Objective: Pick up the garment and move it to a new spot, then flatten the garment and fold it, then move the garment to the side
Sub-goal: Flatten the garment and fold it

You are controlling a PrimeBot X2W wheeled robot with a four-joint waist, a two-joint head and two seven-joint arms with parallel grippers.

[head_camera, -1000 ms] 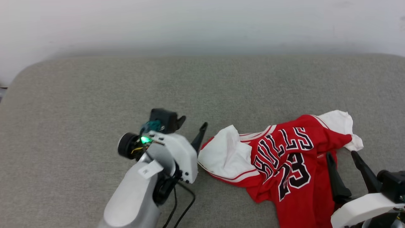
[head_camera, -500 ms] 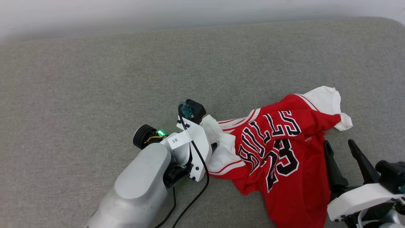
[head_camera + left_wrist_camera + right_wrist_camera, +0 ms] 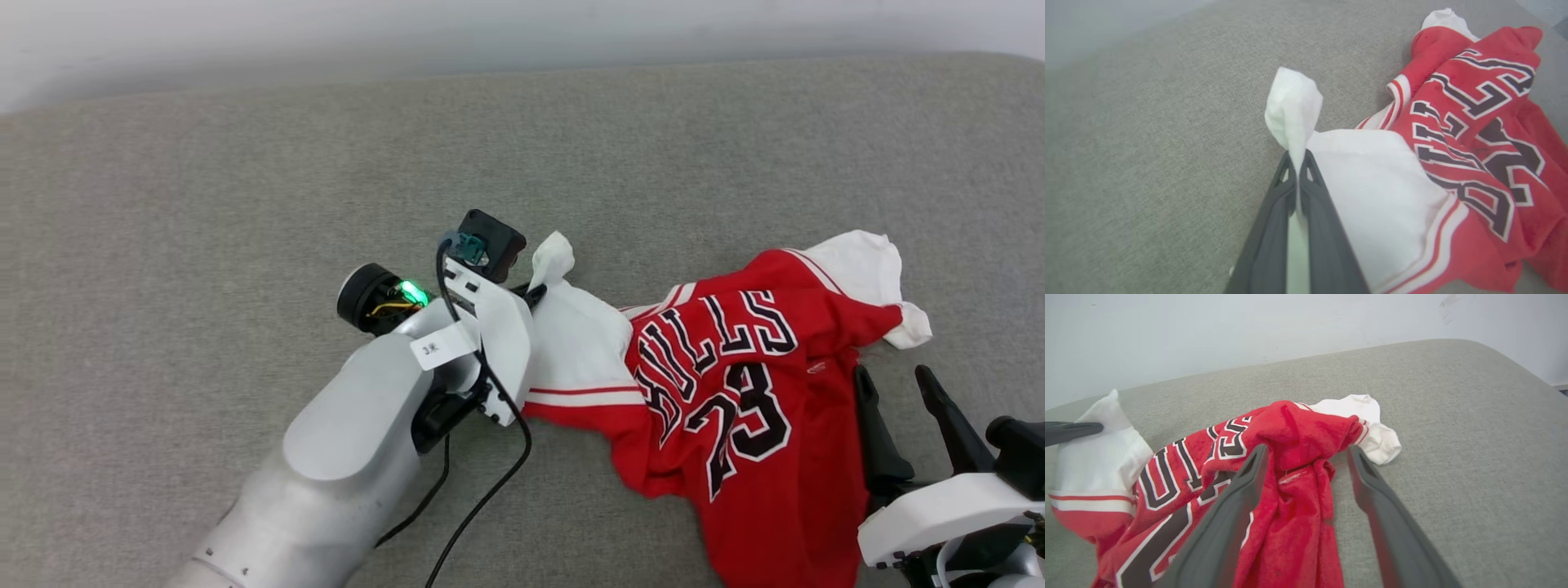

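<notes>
The garment (image 3: 718,400) is a crumpled red jersey with white sleeves and black white-outlined letters and numerals, lying face up on the grey cushion. My left gripper (image 3: 535,294) is shut on the near white sleeve (image 3: 1292,106), and a tuft of the cloth pokes up past its fingertips (image 3: 1298,157). The other white sleeve (image 3: 869,261) lies at the far right. My right gripper (image 3: 890,380) stands open at the garment's right edge (image 3: 1298,457), not closed on it.
The grey upholstered surface (image 3: 204,204) runs wide to the left and behind the garment, ending at a pale wall (image 3: 522,33). A black cable (image 3: 490,482) hangs from my left arm over the cushion. In the right wrist view the left gripper's finger (image 3: 1069,430) enters at the left edge.
My left gripper, open beside the white sleeve a second ago, moved onto it, shut on it and drew it up and leftward. The head camera has shifted. The right gripper stays open.
</notes>
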